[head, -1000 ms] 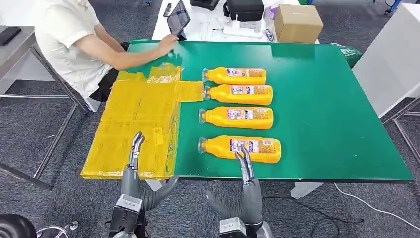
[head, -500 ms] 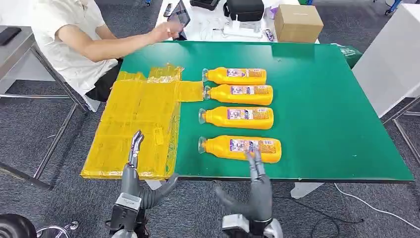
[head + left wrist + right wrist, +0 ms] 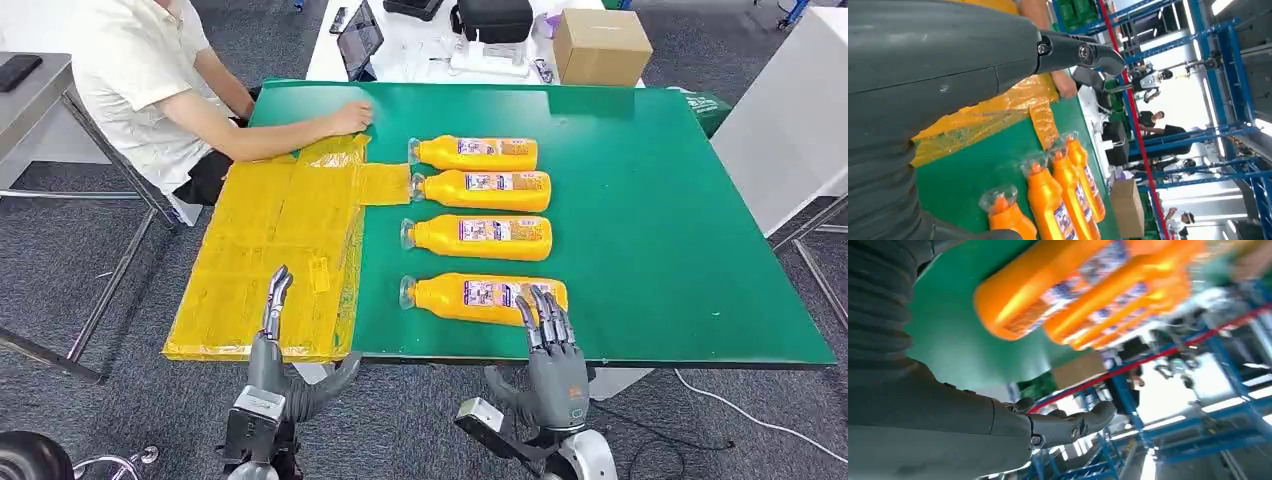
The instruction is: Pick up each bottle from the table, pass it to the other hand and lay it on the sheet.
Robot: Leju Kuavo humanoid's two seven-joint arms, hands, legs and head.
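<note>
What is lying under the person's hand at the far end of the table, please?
The person's hand rests on the far edge of the yellow sheet, which lies on the green table. Whatever is directly beneath the palm is covered.

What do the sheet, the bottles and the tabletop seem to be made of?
Sheet: likely thin glossy plastic film; translucent yellow, wrinkled. Bottles: probably orange plastic, smooth sheen, printed labels, clear wrap over caps. Tabletop: matte green surface, material unclear.
</note>
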